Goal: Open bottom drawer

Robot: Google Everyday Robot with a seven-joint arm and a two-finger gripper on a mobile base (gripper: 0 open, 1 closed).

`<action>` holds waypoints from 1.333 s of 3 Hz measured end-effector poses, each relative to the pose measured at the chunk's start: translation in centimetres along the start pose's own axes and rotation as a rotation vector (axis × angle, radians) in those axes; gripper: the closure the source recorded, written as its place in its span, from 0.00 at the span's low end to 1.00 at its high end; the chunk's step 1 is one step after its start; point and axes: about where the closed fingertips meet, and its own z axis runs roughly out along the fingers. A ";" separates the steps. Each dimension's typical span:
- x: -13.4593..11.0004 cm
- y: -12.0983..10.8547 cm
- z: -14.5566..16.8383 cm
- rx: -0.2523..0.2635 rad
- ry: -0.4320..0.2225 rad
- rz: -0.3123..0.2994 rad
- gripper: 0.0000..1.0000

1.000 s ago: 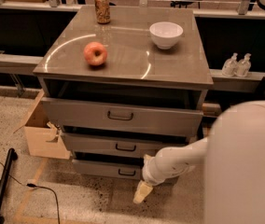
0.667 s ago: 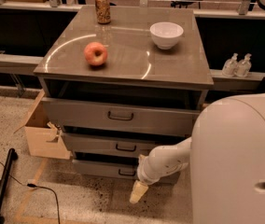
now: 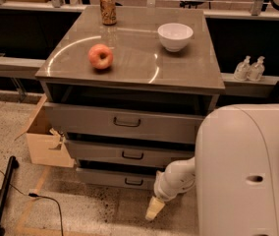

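The grey metal cabinet [image 3: 129, 48] has three drawers. The bottom drawer [image 3: 105, 178] is the lowest and slimmest, with a small dark bar handle [image 3: 133, 182]. Its front stands slightly out from the cabinet body. My gripper [image 3: 153, 209] hangs low in front of the cabinet, just right of and below the bottom drawer's handle, near the floor. It points downward and does not touch the handle. The white arm [image 3: 242, 171] fills the lower right and hides the cabinet's right lower corner.
An apple [image 3: 100, 56], a white bowl [image 3: 175, 36] and a drink can [image 3: 108, 8] stand on the cabinet top. A cardboard box [image 3: 43, 141] sits on the floor at the left. A black pole and cable [image 3: 2, 195] lie at the lower left. Two bottles [image 3: 249, 69] stand on a right shelf.
The arm has swung further left and its white body fills more of the lower right. The gripper has moved a little right and down. The drawers look unchanged.
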 end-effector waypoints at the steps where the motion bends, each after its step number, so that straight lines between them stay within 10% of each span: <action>1: 4.1 0.9 1.5 -0.038 0.030 0.054 0.00; 4: 8.1 -0.4 6.4 -0.014 -0.063 -0.009 0.00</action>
